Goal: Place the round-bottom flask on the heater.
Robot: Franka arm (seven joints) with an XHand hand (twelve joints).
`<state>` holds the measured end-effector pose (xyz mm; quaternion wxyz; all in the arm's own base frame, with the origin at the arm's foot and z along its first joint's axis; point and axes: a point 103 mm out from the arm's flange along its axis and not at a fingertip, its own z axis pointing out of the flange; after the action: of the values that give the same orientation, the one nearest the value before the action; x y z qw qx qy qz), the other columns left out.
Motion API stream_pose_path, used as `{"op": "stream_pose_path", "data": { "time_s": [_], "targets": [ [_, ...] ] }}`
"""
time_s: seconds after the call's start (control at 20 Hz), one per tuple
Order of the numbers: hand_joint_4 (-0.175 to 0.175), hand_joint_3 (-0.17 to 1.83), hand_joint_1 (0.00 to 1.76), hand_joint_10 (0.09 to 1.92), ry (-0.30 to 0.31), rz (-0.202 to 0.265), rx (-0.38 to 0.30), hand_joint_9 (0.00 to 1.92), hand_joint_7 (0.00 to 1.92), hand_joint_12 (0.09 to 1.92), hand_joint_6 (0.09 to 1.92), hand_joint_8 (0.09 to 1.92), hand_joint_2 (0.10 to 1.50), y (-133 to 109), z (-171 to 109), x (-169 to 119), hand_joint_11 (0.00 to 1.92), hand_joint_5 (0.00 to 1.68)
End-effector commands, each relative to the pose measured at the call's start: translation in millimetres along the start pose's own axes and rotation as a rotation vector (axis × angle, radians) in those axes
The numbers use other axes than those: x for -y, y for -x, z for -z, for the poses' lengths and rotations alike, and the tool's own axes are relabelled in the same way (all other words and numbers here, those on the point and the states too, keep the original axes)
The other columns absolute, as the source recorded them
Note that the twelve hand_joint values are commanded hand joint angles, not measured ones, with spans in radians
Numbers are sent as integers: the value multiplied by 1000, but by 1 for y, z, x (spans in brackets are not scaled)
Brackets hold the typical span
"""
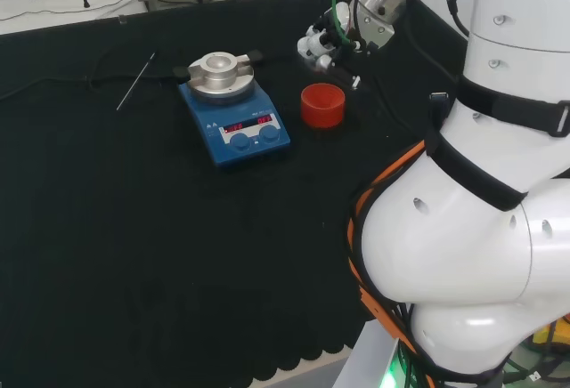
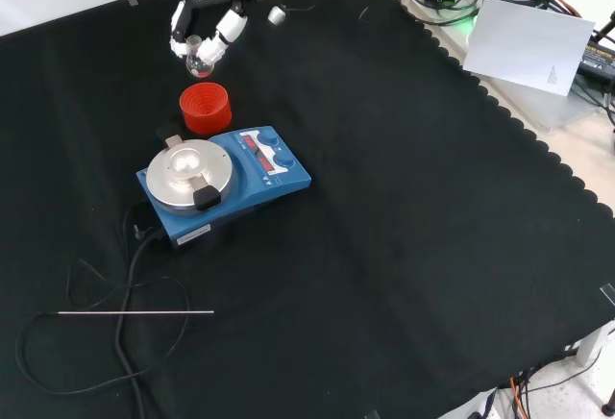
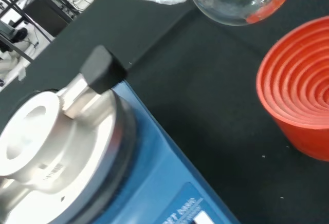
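Now you're looking at black cloth (image 2: 404, 198) covering the bench, a thin rod (image 2: 135, 312) and a cable (image 2: 125, 275) lying on it, paper (image 2: 528, 44) sitting off its scalloped edge. The hand (image 2: 216, 15) is curling round the flask (image 2: 199, 61), holding it clear of the cloth just beyond the red stand (image 2: 205, 108). Flask: clear, round, reflecting red. The heater (image 2: 226, 181) is sitting beside the stand.

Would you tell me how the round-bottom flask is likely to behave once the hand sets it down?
The flask, held in the hand, looks like clear glass, so probably fragile and slippery. Its rounded bottom would likely roll on flat cloth; the heater's recessed metal block or the red ribbed stand should steady it.
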<state>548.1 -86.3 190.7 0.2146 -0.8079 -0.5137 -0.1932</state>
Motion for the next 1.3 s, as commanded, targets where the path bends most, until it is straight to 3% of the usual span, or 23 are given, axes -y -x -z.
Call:
{"op": "stream_pose_path", "data": {
  "time_s": [0.05,0.8,1.3],
  "targets": [
    [175,-175,1108,462,6,24,-15,908,770,1211,564,562,1073,-16,3,8,537,1262],
    [175,-175,1109,457,-22,108,-47,913,775,1207,558,561,1072,-83,-12,19,549,1265],
    [175,-175,1109,454,-69,152,-47,916,776,1205,555,559,1072,-127,-44,0,553,1267]
  ]
}}
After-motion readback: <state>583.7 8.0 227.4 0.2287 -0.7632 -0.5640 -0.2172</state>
